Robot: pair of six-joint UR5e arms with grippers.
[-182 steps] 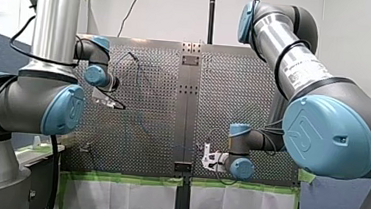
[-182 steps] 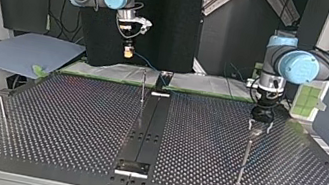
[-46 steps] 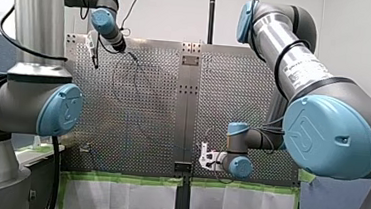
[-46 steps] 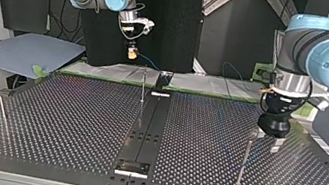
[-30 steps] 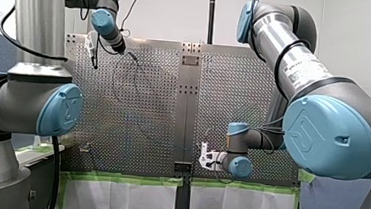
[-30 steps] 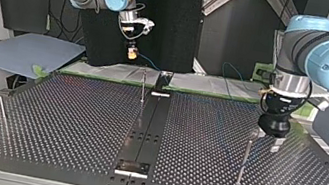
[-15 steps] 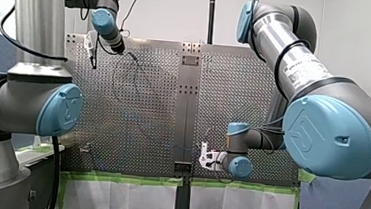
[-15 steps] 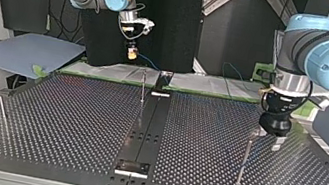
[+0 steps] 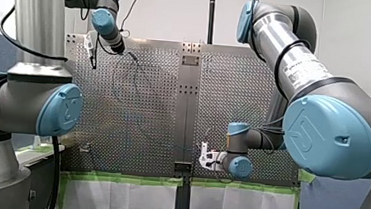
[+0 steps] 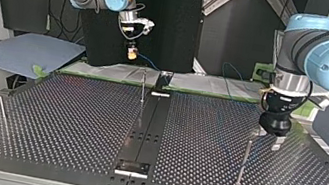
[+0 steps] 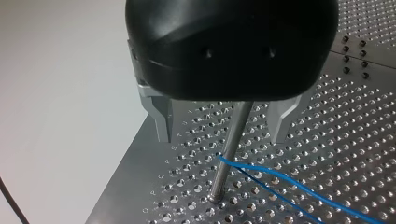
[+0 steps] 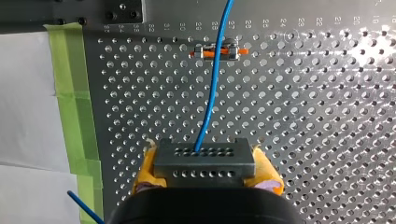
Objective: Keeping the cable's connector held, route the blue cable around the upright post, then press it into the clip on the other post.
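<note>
Gripping the connector (image 12: pixel 204 157) between yellow pads (image 12: pixel 144 175), my right gripper (image 12: pixel 205 173) is clenched on it, anchoring that end as the task requires. From there the blue cable (image 12: pixel 212 84) runs ahead across the clip (image 12: pixel 219 51); whether it is seated I cannot tell. My left gripper (image 11: pixel 223 122) stands released, its fingers straddling the upright post (image 11: pixel 228 154) without contact. The cable meets that post low, near the perforated table (image 11: pixel 336 140).
</note>
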